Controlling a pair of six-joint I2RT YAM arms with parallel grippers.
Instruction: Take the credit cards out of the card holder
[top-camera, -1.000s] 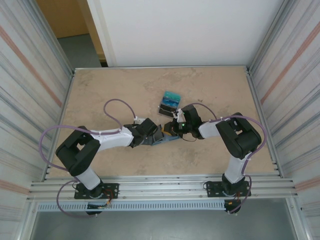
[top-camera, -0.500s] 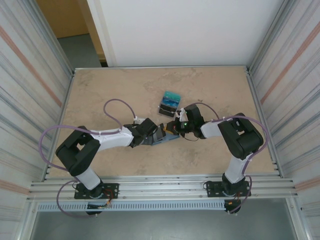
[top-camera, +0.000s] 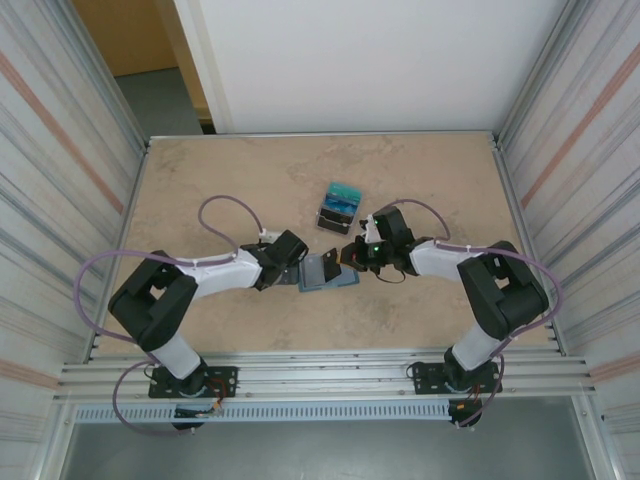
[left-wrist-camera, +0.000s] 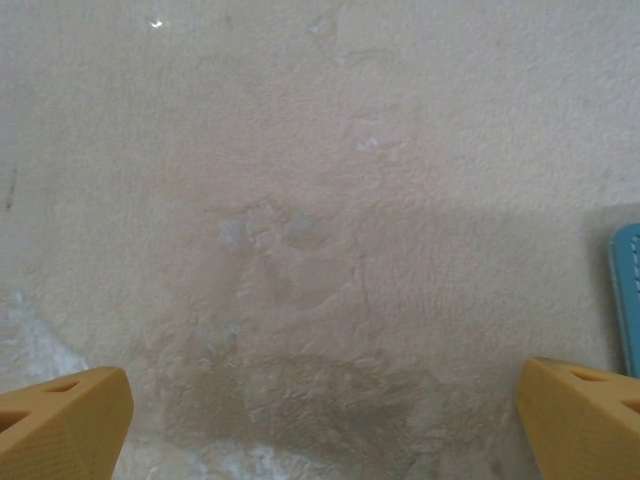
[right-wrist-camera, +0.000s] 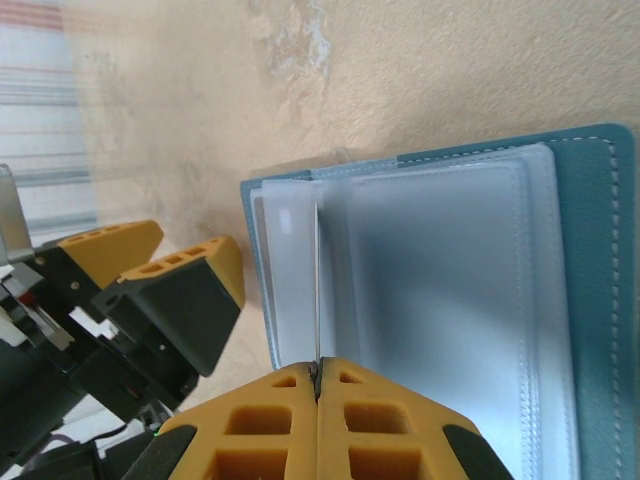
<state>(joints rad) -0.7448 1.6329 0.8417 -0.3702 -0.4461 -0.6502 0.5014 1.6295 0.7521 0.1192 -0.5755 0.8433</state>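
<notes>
Uncovered as the two arms draw apart over the last second, the card holder (top-camera: 326, 272) lies spread open on the table (top-camera: 200, 190), just below the middle of the overhead frame. Its slate-blue cover faces down and its pale slots face up. In the right wrist view the holder (right-wrist-camera: 450, 300) fills the right half, stitched border along the top and right edges.

The right hand (top-camera: 352, 256) sits at the holder's upper right corner. Its jaws (right-wrist-camera: 318, 378) are pressed fully together on a thin dark card, seen edge-on in the right wrist view, taking it away from the holder.

The left hand (top-camera: 298, 268) has backed off to the holder's left edge, jaws spread wide and holding nothing. Its wrist camera looks down on bare table between the fingertips (left-wrist-camera: 575, 420), with a sliver of teal at the right edge. It also appears at the left of the right wrist view (right-wrist-camera: 160, 275), close beside the holder, probably waiting to pin the cover down.

Teal credit cards (top-camera: 343, 193) already stand in a small dark tray (top-camera: 328, 216) just above the holder, near enough for short drops. Open table stretches to upper left and upper right; ribbed side walls bound it on both sides.
</notes>
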